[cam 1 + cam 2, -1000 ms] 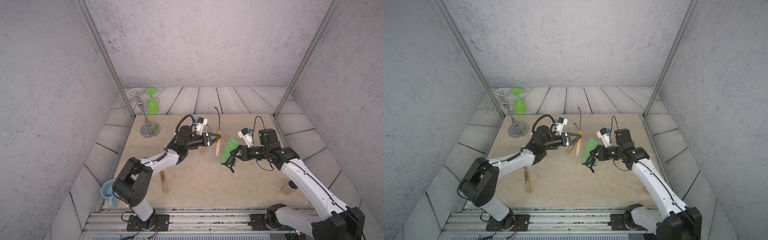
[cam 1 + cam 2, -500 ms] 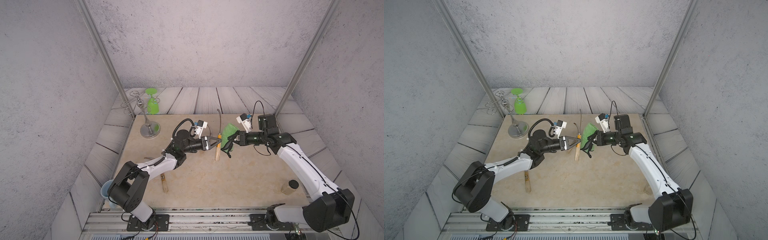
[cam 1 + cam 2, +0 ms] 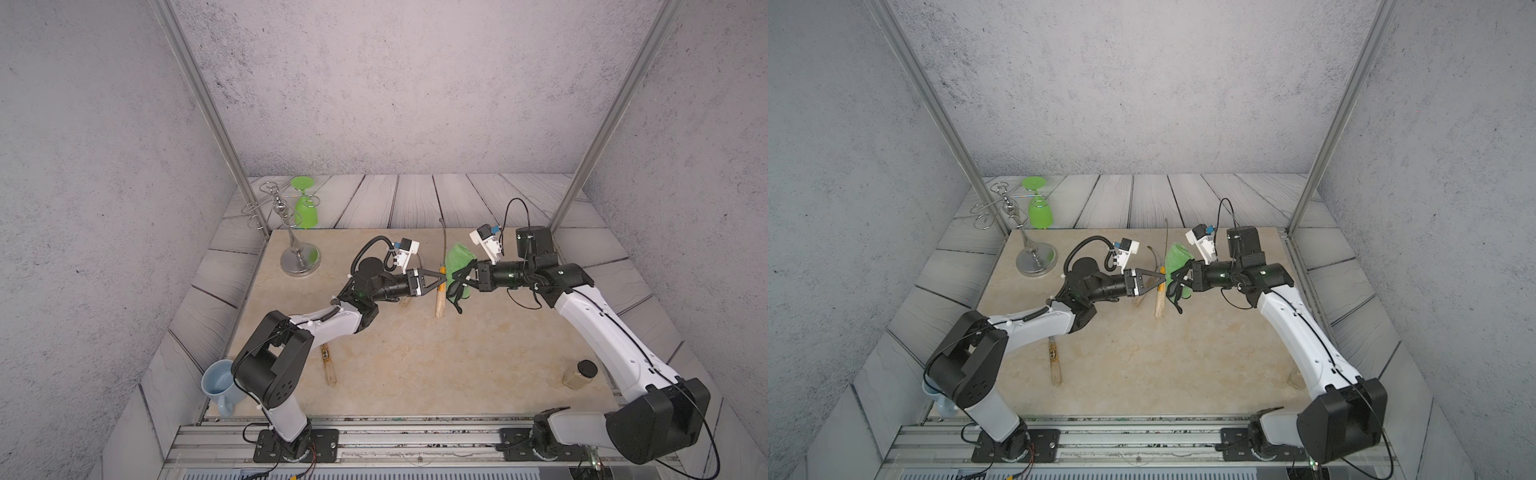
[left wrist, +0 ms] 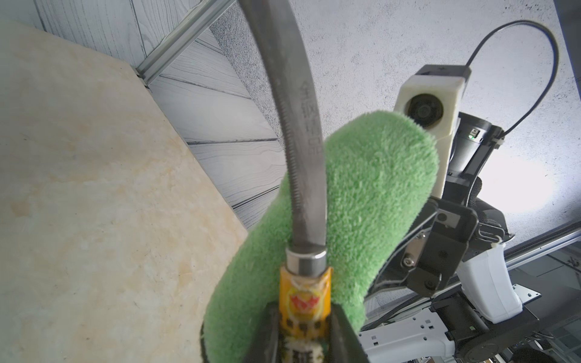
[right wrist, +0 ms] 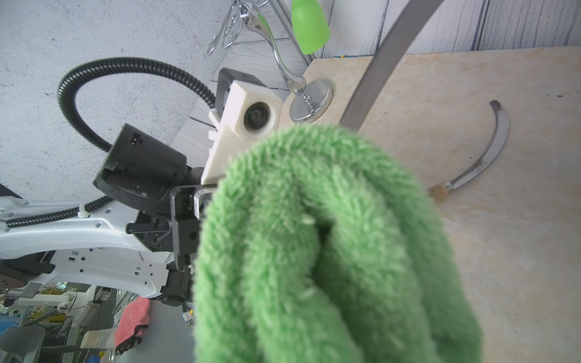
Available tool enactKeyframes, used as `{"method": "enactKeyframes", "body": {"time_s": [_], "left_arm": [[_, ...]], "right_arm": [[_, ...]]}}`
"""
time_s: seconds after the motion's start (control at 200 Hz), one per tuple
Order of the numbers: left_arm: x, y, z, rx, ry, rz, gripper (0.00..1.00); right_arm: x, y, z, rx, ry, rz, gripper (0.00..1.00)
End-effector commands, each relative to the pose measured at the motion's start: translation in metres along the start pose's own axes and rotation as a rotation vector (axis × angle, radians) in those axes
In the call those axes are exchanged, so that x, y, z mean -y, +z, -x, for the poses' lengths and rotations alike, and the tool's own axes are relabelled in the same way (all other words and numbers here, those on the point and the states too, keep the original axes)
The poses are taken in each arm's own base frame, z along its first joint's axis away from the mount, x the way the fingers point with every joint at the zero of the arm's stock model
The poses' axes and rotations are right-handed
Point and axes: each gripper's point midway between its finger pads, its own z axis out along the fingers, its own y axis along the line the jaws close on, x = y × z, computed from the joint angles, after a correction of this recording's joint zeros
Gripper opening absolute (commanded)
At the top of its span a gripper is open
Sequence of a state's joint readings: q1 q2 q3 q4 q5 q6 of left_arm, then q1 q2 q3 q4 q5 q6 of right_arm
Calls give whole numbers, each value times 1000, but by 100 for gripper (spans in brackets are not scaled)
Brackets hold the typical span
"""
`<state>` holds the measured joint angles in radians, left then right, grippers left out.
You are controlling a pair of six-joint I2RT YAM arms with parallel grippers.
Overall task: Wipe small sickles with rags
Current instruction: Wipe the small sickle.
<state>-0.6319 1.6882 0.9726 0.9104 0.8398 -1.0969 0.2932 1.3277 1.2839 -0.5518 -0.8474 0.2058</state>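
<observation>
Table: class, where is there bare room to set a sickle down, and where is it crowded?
Bare: the front-middle slab between the lying sickle and the jar; also a patch between the glass stand and the left arm. Crowded: mid-back, where the left claw with its held sickle meets the right claw gripping the rag.

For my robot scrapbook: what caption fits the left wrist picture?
The left gripper holds a sickle by its orange-banded handle, blade before the green rag.

Left claw (image 3: 1162,279) grips sickle (image 3: 1158,305); right claw (image 3: 1177,282) holds rag (image 3: 1177,257) against it.
</observation>
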Motion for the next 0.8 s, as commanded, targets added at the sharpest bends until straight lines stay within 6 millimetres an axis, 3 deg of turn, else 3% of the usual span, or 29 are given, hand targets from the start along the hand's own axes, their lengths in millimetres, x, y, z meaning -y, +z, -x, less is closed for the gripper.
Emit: {"method": "enactKeyframes", "body": {"time_s": [0.0,0.405,0.595,0.796], "left_arm": [[37,6,23,45,95,-90,0],[50,8,48,77,141,-102,0],[43,7,56,86,137,-89,0],[33,2,55,83,123,-72,0]], "right_arm": [[-14,11,-20,-67,6,78,8],[-23,37,-75,-170,42,105,7],[-26,42,-97,-204,52,106,7],[-10,38,-113,-200,89,13,7]]}}
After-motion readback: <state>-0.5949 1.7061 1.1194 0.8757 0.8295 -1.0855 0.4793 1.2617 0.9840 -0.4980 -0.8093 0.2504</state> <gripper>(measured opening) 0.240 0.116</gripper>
